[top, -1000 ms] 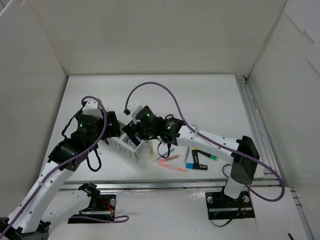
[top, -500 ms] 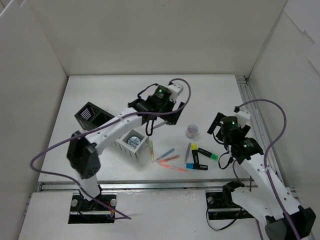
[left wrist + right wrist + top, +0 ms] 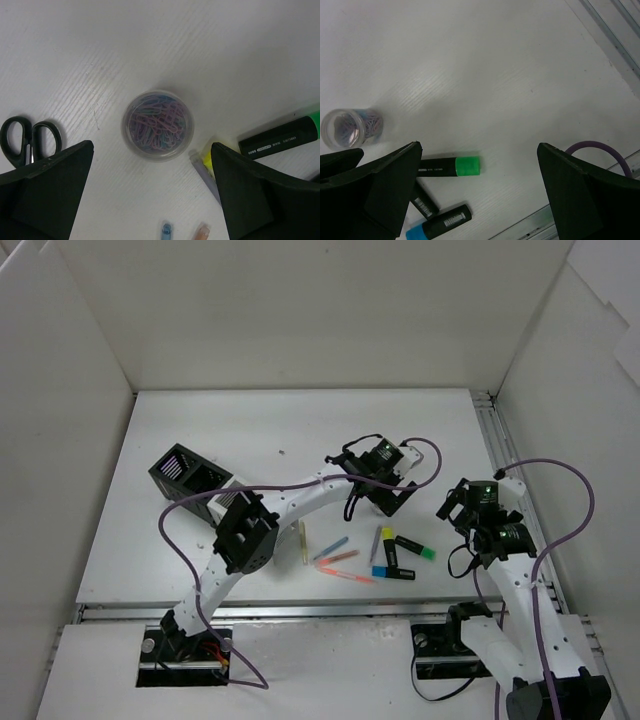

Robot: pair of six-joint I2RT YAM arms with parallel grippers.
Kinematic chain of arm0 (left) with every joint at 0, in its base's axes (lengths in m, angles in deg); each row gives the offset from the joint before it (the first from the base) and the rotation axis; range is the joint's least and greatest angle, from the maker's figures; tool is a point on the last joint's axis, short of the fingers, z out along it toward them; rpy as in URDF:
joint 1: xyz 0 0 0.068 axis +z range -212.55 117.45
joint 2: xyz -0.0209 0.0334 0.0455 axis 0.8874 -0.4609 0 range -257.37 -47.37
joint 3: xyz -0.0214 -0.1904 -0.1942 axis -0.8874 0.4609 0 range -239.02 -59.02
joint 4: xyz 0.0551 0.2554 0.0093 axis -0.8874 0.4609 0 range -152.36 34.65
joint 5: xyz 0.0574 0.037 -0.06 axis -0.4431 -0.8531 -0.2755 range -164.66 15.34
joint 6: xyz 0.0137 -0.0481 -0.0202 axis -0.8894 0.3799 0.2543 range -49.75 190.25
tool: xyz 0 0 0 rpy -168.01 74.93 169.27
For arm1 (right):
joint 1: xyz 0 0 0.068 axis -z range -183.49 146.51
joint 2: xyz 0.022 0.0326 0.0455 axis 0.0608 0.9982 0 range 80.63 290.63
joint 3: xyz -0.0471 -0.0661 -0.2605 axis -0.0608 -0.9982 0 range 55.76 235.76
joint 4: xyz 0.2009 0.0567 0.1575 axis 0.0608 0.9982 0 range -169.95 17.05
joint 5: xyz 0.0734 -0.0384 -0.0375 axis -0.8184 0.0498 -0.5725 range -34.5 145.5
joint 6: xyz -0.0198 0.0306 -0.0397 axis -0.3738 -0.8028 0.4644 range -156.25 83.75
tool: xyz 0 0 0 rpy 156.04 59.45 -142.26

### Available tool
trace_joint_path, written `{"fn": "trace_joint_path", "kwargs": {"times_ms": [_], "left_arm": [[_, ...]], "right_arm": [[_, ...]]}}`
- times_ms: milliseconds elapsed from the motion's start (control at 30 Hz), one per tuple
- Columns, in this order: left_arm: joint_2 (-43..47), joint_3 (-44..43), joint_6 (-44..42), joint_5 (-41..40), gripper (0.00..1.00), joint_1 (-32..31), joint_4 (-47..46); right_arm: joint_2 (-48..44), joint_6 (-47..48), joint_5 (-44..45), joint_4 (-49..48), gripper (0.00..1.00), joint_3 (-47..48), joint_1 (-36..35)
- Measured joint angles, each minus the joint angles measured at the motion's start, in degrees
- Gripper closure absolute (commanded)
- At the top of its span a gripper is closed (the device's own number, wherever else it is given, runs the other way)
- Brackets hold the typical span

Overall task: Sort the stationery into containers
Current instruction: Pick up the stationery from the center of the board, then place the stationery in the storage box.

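My left gripper is open and hangs over the small clear round jar of coloured clips, one finger on each side of it. The arm hides the jar in the top view. Black-handled scissors lie left of the jar. My right gripper is open and empty above bare table to the right of the green highlighter. Green, yellow and blue highlighters and thin pens lie at the front middle. The black mesh container boxes stand at the left. The blue roll is hidden.
The left arm's elbow lies over the white-grey boxes. A yellow pen lies beside them. White walls close the table on three sides, and a metal rail runs along the right edge. The jar also shows in the right wrist view.
My left gripper has swung right and down, from the table's left part to above the jar. My right gripper has shifted far right and a little nearer. The items on the table have not moved.
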Motion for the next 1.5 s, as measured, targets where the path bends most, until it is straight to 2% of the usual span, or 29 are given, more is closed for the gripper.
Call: {"fn": "trace_joint_path", "kwargs": {"times_ms": [267, 400, 433, 467, 600, 700, 800, 1000, 1133, 1333, 1500], "left_arm": [[-4.3, -2.1, 0.3, 3.1, 0.02, 0.7, -0.5], [-6.6, -3.1, 1.0, 2.9, 0.19, 0.8, -0.9], [-7.1, -3.2, 1.2, 2.8, 0.3, 0.8, -1.1], [-7.5, -3.2, 1.6, 2.6, 0.34, 0.8, -1.2], [-8.0, -3.2, 2.5, 1.9, 0.41, 0.8, -1.8], [-8.0, -3.2, 3.1, 1.8, 0.56, 0.8, -3.7], [-8.0, -3.2, 3.3, 1.7, 0.67, 0.8, -4.1], [-6.5, -2.5, 3.1, -0.7, 0.76, 0.8, -4.1], [2.8, 5.2, 3.0, -4.6, 0.77, 0.8, -4.1], [31.8, 25.3, 5.9, -12.1, 0.74, 2.1, -5.4], [52.8, 41.3, 14.0, -20.5, 0.72, 5.6, -3.2]], "right_arm": [[-0.2, 1.3, -1.2, 0.2, 0.02, -0.1, 0.6], [-1.6, 1.4, -1.2, 0.2, 0.02, -0.3, 0.6], [-2.1, 1.5, -1.2, 0.3, 0.02, -0.3, 0.6], [-2.4, 1.7, -1.2, 0.3, 0.02, -0.3, 0.6], [-2.7, 2.5, -1.2, 0.3, 0.02, -0.3, 0.6], [-2.7, 2.9, -1.3, 0.3, 0.02, -0.3, 0.6], [-2.7, 3.2, -1.5, 0.3, 0.02, -0.3, 0.6], [-2.7, 4.4, -2.7, 0.3, 0.03, -0.3, 0.6], [-2.7, 5.3, -4.2, 0.1, 0.02, -0.5, 0.6], [-3.0, 6.7, -7.1, -0.8, 0.02, -1.3, 0.6], [-3.4, 7.4, -8.3, -1.9, 0.02, -1.5, 0.5]]}}
